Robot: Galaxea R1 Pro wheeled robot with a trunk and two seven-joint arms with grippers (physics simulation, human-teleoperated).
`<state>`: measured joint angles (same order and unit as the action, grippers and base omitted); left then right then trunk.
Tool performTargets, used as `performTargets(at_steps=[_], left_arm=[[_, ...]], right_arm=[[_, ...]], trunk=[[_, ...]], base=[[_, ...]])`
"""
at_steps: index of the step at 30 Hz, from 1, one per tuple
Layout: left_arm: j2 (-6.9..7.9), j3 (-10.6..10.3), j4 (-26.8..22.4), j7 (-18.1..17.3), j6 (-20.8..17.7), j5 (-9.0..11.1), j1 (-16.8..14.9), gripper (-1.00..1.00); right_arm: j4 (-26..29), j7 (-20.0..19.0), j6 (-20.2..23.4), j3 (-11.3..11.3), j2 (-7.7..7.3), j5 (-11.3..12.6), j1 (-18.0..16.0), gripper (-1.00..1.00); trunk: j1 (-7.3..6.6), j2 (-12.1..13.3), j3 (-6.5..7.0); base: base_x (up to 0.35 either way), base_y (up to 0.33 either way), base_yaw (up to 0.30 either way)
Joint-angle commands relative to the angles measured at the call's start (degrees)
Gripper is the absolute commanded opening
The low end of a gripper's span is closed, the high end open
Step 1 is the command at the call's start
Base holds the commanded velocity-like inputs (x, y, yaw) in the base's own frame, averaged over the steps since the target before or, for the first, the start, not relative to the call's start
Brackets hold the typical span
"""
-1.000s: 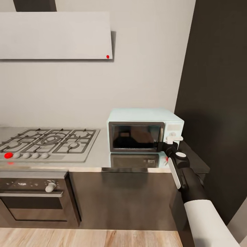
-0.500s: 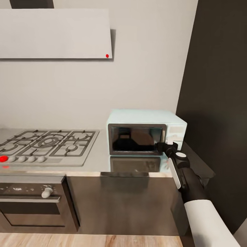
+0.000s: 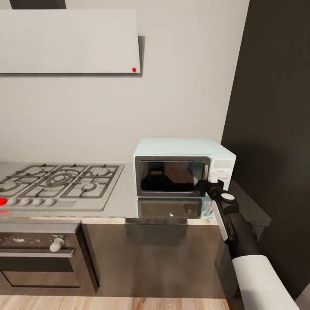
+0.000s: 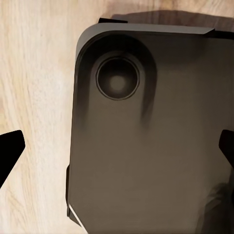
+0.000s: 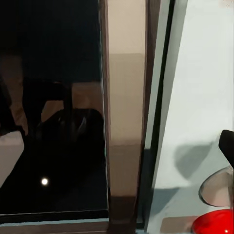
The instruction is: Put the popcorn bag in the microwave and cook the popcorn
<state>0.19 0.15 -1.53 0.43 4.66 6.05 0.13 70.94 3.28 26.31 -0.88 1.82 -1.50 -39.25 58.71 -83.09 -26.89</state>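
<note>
The pale mint-blue microwave (image 3: 181, 148) stands on the grey steel countertop (image 3: 125, 202) with its dark glass door (image 3: 170, 175) shut. My right gripper (image 3: 206, 186) is open and hovers at the door's right edge, just left of the white knobs (image 3: 214, 176). In the right wrist view the chrome door frame (image 5: 126, 112) is very close, with one dark fingertip (image 5: 228, 145) over the mint panel beside a knob (image 5: 219, 187) and a red dot (image 5: 214, 223). My left gripper (image 4: 117, 151) is open, pointing down over my own dark base (image 4: 146, 146). The popcorn bag is out of view.
A gas hob (image 3: 60, 183) lies left of the microwave, above a black built-in oven (image 3: 38, 258). A white slanted hood (image 3: 69, 41) hangs on the grey wall. A tall dark cabinet (image 3: 275, 107) closes the right side. Light wood floor (image 3: 107, 303) runs below.
My right gripper has slid from the knobs leftward and slightly down to the door's right edge. The head view has moved a little closer.
</note>
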Motion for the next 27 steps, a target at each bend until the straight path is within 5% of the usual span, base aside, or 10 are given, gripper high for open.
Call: performTargets(at_steps=[1, 4, 5, 27], left_arm=[[-0.01, -0.06, -0.05, 0.01, 0.08, 0.55, 0.0, 1.0], [-0.01, -0.06, -0.05, 0.01, 0.08, 0.55, 0.01, 1.0], [-0.01, -0.06, -0.05, 0.01, 0.08, 0.55, -0.01, 1.0], [0.02, -0.04, -0.05, 0.02, 0.08, 0.55, 0.0, 1.0]], right_arm=[[-2.06, 0.35, 0.54, -0.17, 0.02, -2.39, -1.62, 1.0], [-1.98, 0.33, 1.51, -0.14, 0.07, -3.59, -1.62, 1.0], [-1.97, 0.31, 2.1, -0.15, 0.07, -3.77, -1.62, -1.0], [-1.86, 0.14, 3.81, -0.52, 0.11, -3.51, -1.62, -1.0]], trunk=[[0.01, 0.01, -0.04], [0.01, 0.01, -0.04], [0.01, 0.01, -0.04], [0.01, 0.01, -0.04]], base=[[0.0, 0.0, 0.0], [0.0, 0.0, 0.0], [0.0, 0.0, 0.0], [-0.013, 0.0, 0.0]])
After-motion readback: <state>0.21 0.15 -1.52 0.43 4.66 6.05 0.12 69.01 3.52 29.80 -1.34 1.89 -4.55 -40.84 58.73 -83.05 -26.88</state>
